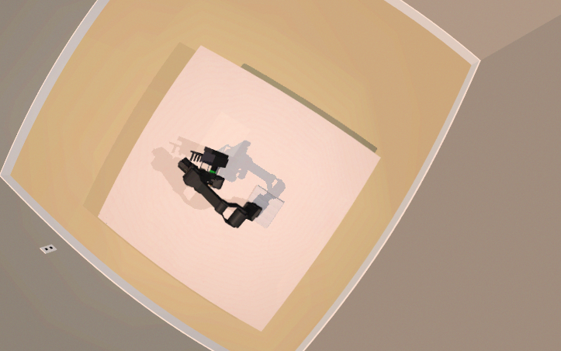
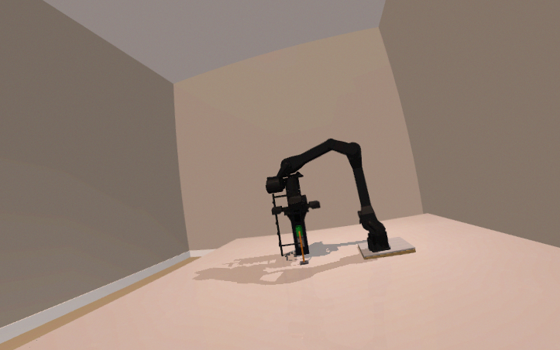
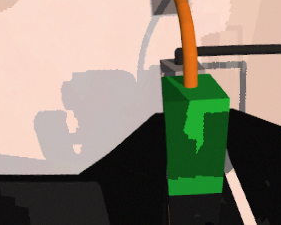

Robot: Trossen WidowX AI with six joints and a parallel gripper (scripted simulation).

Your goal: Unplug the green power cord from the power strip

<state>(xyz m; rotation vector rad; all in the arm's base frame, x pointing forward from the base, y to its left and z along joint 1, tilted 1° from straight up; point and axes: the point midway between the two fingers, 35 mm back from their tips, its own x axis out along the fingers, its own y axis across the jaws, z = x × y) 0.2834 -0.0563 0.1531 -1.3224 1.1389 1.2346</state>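
The green plug (image 1: 212, 172) (image 2: 298, 230) (image 3: 195, 149) sits between the two black fingers of my gripper (image 2: 300, 242) (image 3: 193, 120), which is shut on it. The fingers point down at the table in the exterior view. An orange cord (image 2: 302, 248) (image 3: 186, 44) runs from the plug's end to a small grey block (image 2: 304, 262) (image 3: 162, 6) on the table. A grey piece (image 3: 168, 69) shows just behind the plug in the wrist view. I cannot tell the power strip apart from the dark parts around the fingers, nor whether the plug is still seated.
A thin black bar frame (image 2: 277, 225) (image 3: 240, 49) stands beside the fingers. The arm's flat base plate (image 1: 269, 221) (image 2: 404, 245) lies on the pale table (image 1: 274, 279) to the right of the gripper. The arm's shadows fall across the table.
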